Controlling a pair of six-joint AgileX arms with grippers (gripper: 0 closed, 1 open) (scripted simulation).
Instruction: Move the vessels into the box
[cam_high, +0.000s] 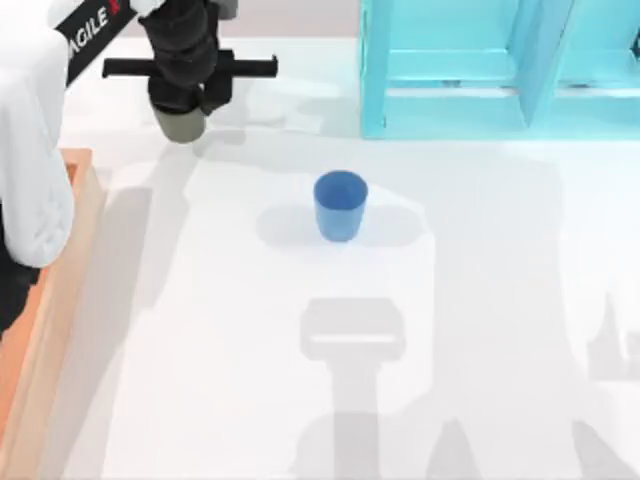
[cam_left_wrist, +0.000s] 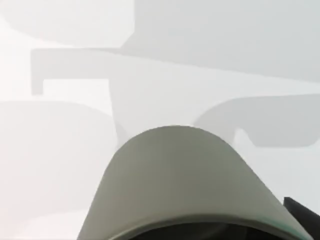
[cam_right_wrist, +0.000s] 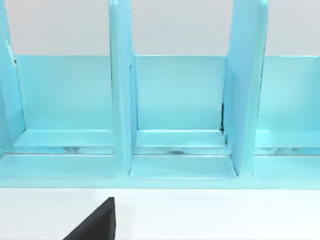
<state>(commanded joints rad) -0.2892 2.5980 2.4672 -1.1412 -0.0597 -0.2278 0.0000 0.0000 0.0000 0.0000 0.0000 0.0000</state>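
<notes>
1. While carrying the olive-grey cup (cam_high: 181, 125) at the far left of the desk (cam_high: 450, 300) in the top view, left tool (cam_high: 183, 112) clamped on it, above the surface judging by the shadow. Blue cup (cam_high: 340, 205) upright mid-desk, untouched. Box (cam_high: 45, 330) at the left edge, its visible part bare. Next: travel toward the box, then lower and release.
2. Left wrist view: olive-grey cup (cam_left_wrist: 182, 185) close up over pale desk (cam_left_wrist: 225, 50); contents hidden, probably nothing.
3. Right wrist view: cyan shelf unit (cam_right_wrist: 175, 100), compartments vacant; right tool's state cannot be told.
</notes>
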